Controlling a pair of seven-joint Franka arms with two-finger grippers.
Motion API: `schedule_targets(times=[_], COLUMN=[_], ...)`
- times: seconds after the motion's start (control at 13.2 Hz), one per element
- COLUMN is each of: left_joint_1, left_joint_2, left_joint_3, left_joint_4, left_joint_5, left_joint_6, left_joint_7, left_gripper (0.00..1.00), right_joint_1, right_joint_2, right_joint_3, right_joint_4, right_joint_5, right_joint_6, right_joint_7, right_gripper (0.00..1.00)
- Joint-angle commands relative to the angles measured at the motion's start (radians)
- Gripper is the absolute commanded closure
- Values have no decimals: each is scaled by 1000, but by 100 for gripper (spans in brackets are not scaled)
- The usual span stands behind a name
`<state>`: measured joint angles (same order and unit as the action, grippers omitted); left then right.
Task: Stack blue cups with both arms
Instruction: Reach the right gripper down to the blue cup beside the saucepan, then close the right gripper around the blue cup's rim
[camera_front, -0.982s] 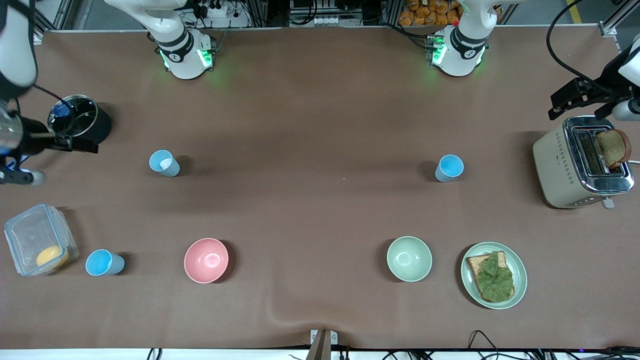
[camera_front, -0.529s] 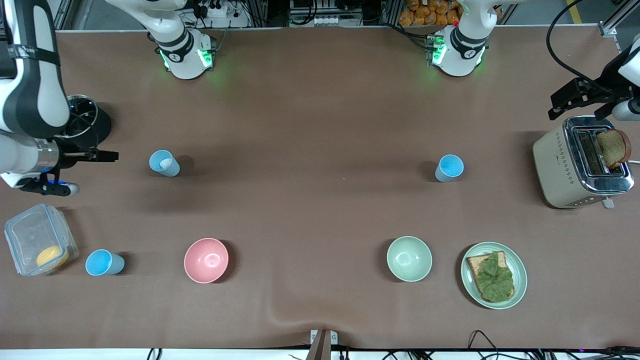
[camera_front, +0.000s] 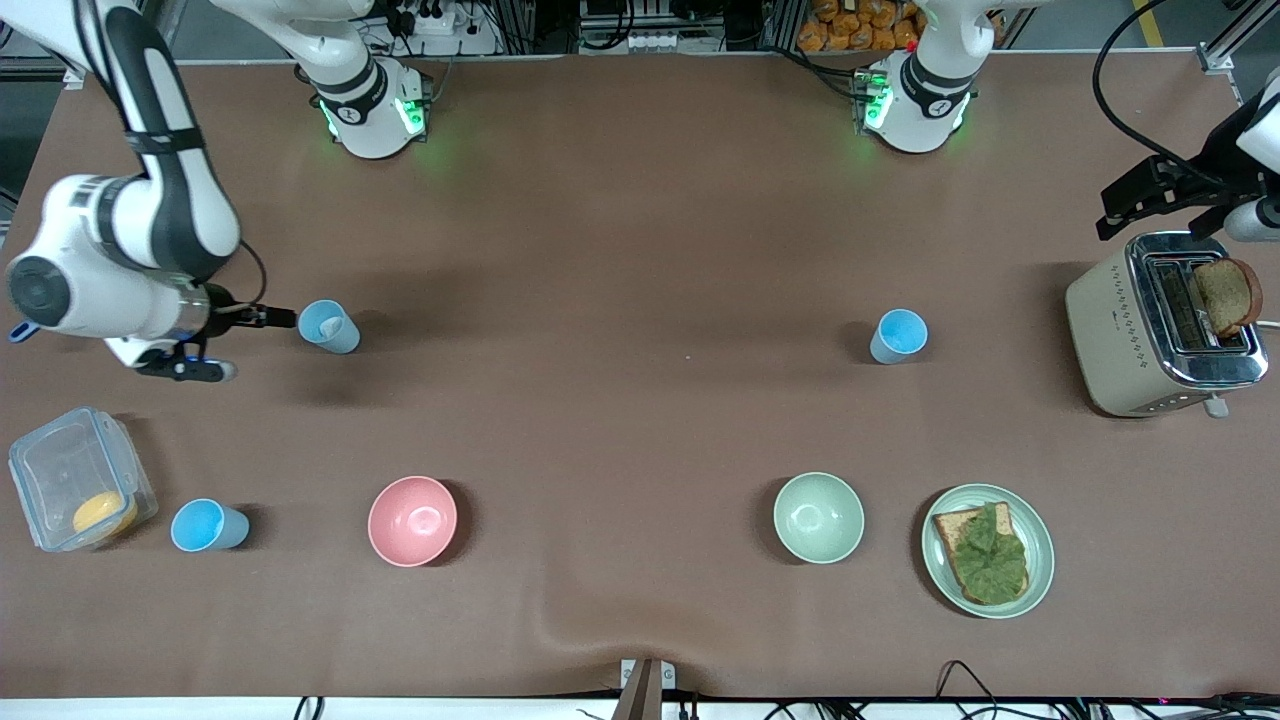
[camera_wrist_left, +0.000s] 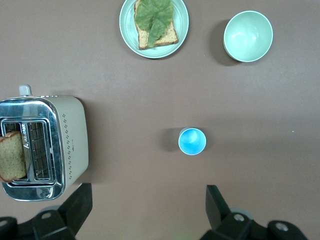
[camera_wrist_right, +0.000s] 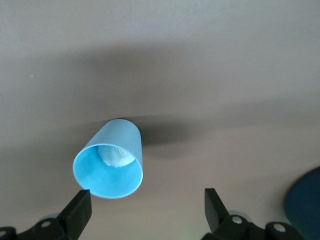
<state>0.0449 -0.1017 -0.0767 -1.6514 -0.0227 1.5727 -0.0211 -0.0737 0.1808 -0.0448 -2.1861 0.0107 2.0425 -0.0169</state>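
Something whitish inside pale cup (camera_wrist_right: 111, 162)

dark object (camera_wrist_right: 306, 197): cut off at edge, unidentifiable | left gripper (camera_front: 1150, 196): arm cropped by frame

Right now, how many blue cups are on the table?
3: one by the right gripper, one beside the clear container, one toward the toaster.

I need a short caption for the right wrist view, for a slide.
Open right gripper approaching an upright pale blue cup with something whitish inside, on the brown table.
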Motion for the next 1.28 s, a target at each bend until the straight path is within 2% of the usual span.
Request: schedule_targets(times=[0.0, 0.6, 0.68, 0.83, 1.06, 1.13, 1.21], left_joint_1=[7, 7, 7, 7, 7, 7, 7], left_joint_2=[-6, -6, -6, -6, -6, -6, -6], left_joint_3=[-3, -1, -3, -2, -1, -1, -3], left_joint_4=[-4, -4, -4, -4, -4, -4, -2], left_joint_5=[-8, -8, -8, -8, -8, -8, -8], left_joint_6=[9, 9, 9, 9, 9, 9, 9], left_joint_7=[12, 12, 12, 12, 12, 12, 12], left_gripper=[0, 0, 0, 0, 0, 0, 0], right_joint_1=[20, 11, 11, 11, 17, 17, 17], right_joint_2=[-17, 78, 84, 95, 100, 100, 100], right_joint_3=[2, 2, 2, 2, 3, 3, 5], right_joint_4=[-67, -61, -61, -61, -58, -57, -54], right_joint_5=[-11, -8, -6, 5, 9, 9, 9], right_joint_6=[50, 90, 94, 91, 82, 79, 71], right_joint_7=[-9, -8, -8, -2, 8, 11, 20], right_gripper=[0, 0, 3, 48, 94, 100, 100])
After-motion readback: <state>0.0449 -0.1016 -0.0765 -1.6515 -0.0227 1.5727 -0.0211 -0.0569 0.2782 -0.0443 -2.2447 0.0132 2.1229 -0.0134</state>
